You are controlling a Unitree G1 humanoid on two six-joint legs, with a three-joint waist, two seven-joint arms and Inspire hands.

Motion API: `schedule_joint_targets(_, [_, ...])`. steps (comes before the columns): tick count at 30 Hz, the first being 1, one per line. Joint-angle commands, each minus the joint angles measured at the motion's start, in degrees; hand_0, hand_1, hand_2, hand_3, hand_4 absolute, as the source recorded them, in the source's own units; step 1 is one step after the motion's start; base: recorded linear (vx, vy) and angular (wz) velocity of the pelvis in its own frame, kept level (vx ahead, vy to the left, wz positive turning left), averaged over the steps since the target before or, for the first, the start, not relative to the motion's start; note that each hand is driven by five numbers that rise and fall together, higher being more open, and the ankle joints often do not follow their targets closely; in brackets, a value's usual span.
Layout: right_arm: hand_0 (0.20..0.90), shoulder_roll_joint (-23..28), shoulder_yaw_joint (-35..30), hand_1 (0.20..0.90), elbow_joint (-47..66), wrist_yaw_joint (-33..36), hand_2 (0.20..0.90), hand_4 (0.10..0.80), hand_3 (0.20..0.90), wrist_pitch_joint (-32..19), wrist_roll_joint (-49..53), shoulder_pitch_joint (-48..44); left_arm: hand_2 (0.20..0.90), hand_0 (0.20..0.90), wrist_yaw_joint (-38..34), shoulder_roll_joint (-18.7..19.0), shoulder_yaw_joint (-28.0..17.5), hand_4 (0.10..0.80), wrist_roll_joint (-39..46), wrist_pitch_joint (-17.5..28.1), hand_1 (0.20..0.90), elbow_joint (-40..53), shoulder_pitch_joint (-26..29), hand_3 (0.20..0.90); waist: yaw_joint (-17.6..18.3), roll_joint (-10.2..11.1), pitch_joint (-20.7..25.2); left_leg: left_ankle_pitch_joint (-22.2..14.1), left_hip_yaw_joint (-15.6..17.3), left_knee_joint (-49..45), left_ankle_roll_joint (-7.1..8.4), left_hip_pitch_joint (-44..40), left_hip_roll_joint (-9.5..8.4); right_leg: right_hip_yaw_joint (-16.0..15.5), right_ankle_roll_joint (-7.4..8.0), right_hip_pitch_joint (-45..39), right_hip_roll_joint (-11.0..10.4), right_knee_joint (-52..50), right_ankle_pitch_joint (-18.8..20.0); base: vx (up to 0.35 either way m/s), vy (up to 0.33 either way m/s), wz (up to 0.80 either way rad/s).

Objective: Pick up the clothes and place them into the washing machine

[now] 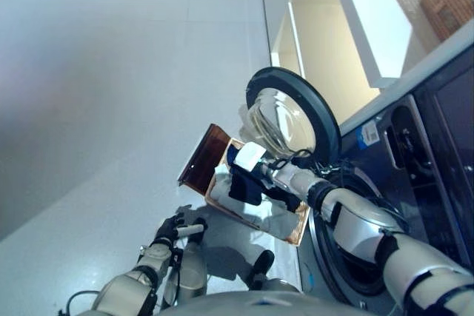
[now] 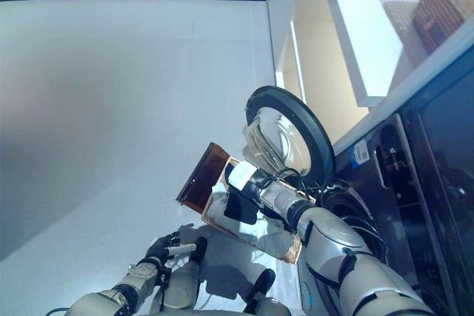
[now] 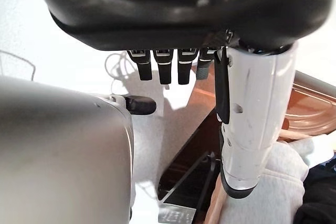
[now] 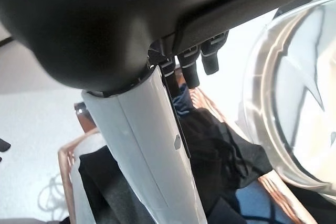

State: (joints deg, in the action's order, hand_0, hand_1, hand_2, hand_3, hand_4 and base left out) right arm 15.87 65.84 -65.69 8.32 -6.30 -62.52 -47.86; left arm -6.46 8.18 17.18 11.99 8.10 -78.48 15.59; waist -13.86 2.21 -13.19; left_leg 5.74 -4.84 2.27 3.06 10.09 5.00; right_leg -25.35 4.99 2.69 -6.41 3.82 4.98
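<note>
Pale grey floor (image 1: 111, 109), washing machine (image 1: 415, 153) on the robot's right, its round door (image 1: 292, 120) swung open. Beside it sits a brown basket (image 1: 204, 157) holding the clothes: dark garment (image 4: 215, 150) over a light grey one (image 3: 273, 182).

Step looks like the pick: right hand (image 1: 248, 172) is over the basket, fingers fairly straight, nothing gripped that I can see. Next: drop into the dark cloth and close, then swing to the drum.

Left hand (image 1: 178, 229) low by the floor, fingers straight, empty.

Drum interior hidden; fingertip-to-cloth contact unclear.
</note>
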Motion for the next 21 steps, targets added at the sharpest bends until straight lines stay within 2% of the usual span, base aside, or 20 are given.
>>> schedule_joint_targets(1, [0.9, 2.3, -0.2, 0.9, -1.19, 1.84, 0.9, 0.8, 0.9, 1.52, -0.46, -8.36, 0.9, 0.9, -0.61, -1.26, 4.65, 0.8, -0.25, 1.2, 0.9, -2.93, -0.32, 0.9, -1.79, 1.45, -2.02, 1.74, 1.63, 2.73, 2.6, 2.76, -1.1, 3.32, 2.15, 2.57, -3.79, -7.85, -2.75, -0.068, -0.024, 0.17])
schedule_joint_targets(12, [0.9, 6.16, 0.91, 0.9, -2.94, 2.54, 0.9, 0.8, 0.9, 2.27, 0.31, -13.37, 0.9, 0.9, -1.37, -0.39, 6.65, 0.8, 3.0, 2.77, 0.9, -0.49, 2.13, 0.9, -2.9, 0.67, -6.47, 3.88, -0.1, 2.73, 3.32, 8.09, -0.6, 1.9, 2.04, 7.03, -3.19, -8.59, -2.15, -0.037, -0.013, 0.1])
schedule_joint_targets(19, [0.9, 6.98, 0.86, 0.9, -4.14, 4.37, 0.9, 0.8, 0.9, 3.17, 1.41, -17.81, 0.9, 0.9, -2.52, -0.45, 7.23, 0.8, 6.57, 3.94, 0.9, 0.97, 4.31, 0.9, -3.39, 0.36, -9.17, 5.02, -1.33, 2.73, 3.18, 12.18, -0.88, 2.49, 1.93, 11.93, -2.72, -10.18, -1.71, -0.047, 0.002, 0.03])
schedule_joint_targets(20, [0.9, 6.88, 0.78, 0.9, -4.48, 5.2, 0.9, 0.8, 0.9, 3.62, 1.78, -18.79, 0.9, 0.9, -3.07, -0.46, 7.3, 0.8, 7.77, 4.39, 0.9, 1.38, 4.85, 0.9, -3.43, 0.51, -9.63, 3.83, -1.77, 2.73, 3.36, 12.59, -0.68, 3.45, 2.39, 13.05, -2.39, -11.02, -2.88, -0.062, 0.024, 0.02])
schedule_joint_targets(21, [0.9, 6.9, 0.71, 0.9, -4.56, 5.23, 0.9, 0.8, 0.9, 3.64, 1.82, -18.85, 0.9, 0.9, -3.08, -0.41, 7.38, 0.8, 7.77, 4.39, 0.9, 1.42, 4.91, 0.9, -3.64, 0.34, -9.89, 5.26, -1.68, 2.73, 3.06, 13.22, -0.86, 2.78, 1.91, 13.7, -2.64, -11.14, -1.72, -0.055, -0.001, 0.0])
